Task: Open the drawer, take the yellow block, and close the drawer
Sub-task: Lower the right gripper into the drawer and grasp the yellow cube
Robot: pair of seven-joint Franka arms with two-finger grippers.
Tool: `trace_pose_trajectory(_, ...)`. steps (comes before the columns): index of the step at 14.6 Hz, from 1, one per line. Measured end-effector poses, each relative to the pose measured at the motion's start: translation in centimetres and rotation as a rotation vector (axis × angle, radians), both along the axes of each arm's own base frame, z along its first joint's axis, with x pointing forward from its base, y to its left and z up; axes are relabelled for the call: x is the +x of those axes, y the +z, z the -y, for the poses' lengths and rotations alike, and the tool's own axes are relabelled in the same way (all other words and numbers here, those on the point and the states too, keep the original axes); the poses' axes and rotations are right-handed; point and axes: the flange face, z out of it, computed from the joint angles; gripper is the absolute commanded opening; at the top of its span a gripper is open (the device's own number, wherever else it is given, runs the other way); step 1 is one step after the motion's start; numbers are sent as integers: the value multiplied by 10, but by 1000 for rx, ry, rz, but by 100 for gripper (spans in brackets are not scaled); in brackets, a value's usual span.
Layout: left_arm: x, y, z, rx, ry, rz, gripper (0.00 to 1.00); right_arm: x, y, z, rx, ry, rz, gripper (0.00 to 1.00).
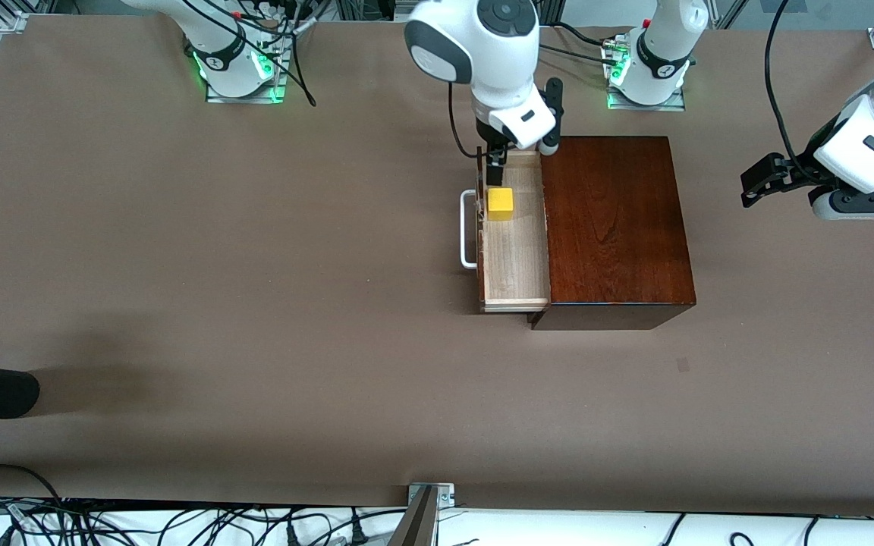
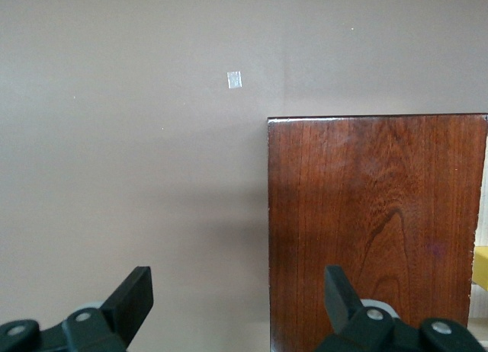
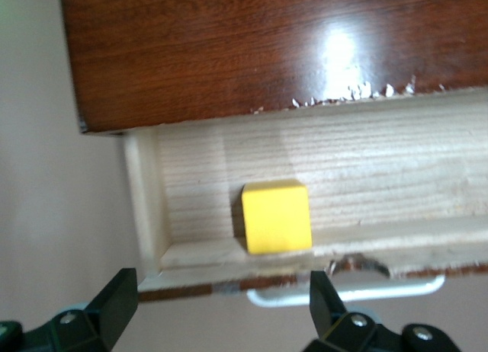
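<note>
The drawer (image 1: 514, 243) stands pulled open, the yellow block (image 1: 500, 204) resting inside against its front.

Both arms: glossy white rounded shells, dark grey joint caps, black bands ringing the base columns, green lights glowing at the base plates, black cables running along the links and off the bases. Right gripper (image 1: 495, 168): white body, black fingers. Left gripper (image 1: 757, 182): black angular fingers (image 2: 131, 299) on black mounts with silver screws.
</note>
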Motion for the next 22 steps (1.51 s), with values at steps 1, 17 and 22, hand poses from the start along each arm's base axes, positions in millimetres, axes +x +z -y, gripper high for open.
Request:
trace_pose_trajectory(1,0,0,0,0,0,0,100,1,-8,-3,-6,21,16,100)
trace_pose_trajectory(17,-1,2,5,0,-9,4,100,14,-87,-14,-61,129,80,82)
trace_pose_trajectory(22,-2,3,7,0,-12,5,100,14,-93,-16,-49,132,89,0)
